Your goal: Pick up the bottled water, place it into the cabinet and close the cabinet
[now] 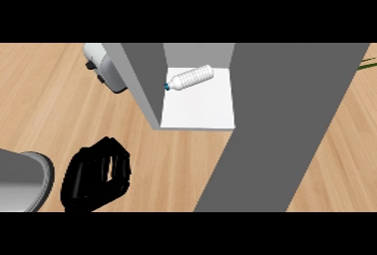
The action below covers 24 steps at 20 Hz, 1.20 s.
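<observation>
The cabinet door (283, 129) hides the right hand entirely (no finger shows), and the lower edge crops the left hand (95, 177).

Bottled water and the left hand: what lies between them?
In the head view, the cabinet's grey left wall, then bare wooden counter, separate the bottled water, lying inside the cabinet, from the left hand.

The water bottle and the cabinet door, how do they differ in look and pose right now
The water bottle is small, clear and ribbed, lying on its side on the cabinet floor; the cabinet door is a large, flat grey panel swung open toward the camera. The bottle sits inside the cabinet, the door stands outside it. No hand touches either.
</observation>
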Motion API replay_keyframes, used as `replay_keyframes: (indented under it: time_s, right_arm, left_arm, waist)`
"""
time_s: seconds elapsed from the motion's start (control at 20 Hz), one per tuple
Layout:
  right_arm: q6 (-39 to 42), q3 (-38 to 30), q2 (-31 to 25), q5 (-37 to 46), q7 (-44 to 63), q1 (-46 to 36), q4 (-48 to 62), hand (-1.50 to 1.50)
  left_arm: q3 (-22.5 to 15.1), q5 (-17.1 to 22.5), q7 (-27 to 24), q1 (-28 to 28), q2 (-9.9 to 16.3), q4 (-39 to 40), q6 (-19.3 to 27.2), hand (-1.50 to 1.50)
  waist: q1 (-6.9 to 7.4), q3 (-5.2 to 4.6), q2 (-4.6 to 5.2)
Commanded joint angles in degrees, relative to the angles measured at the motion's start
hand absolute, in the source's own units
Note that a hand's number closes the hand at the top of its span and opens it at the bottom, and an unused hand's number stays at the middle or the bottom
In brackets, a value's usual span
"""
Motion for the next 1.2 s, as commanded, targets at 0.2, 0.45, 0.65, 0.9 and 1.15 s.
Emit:
replay_keyframes:
  time_s: [0.2,0.45,0.65,0.9,1.15]
  right_arm:
    - [-3.96,11.39,13.33,6.85,6.71,-15.79,11.38,1.5]
    - [-7.02,7.45,13.17,10.05,5.46,-23.62,15.31,1.5]
    - [-9.98,2.79,13.1,8.62,8.88,-28.52,16.12,1.5]
    - [-14.02,-3.29,13.11,5.07,8.79,-31.33,21.74,1.5]
    - [-13.66,-14.33,13.48,-6.9,5.75,-38.47,31.39,1.5]
  left_arm:
    - [6.84,4.85,0.4,6.68,4.99,-6.14,-4.47,1.5]
    - [7.35,4.84,-1.2,11.12,6.59,-7.32,-7.05,1.5]
    - [10.53,5.4,-3.74,11.99,7.65,-5.21,-9.59,1.5]
    - [12.24,7.49,-3.06,14.35,10.45,-6.85,-13.76,1.5]
    - [14.97,8.75,-3.11,15.23,11.37,-5.7,-16.0,1.5]
  waist:
    - [0.58,-0.1,0.05]
    - [1.21,-0.13,0.19]
    - [1.71,-0.22,0.41]
    - [2.73,-0.16,0.81]
    - [1.57,0.01,0.89]
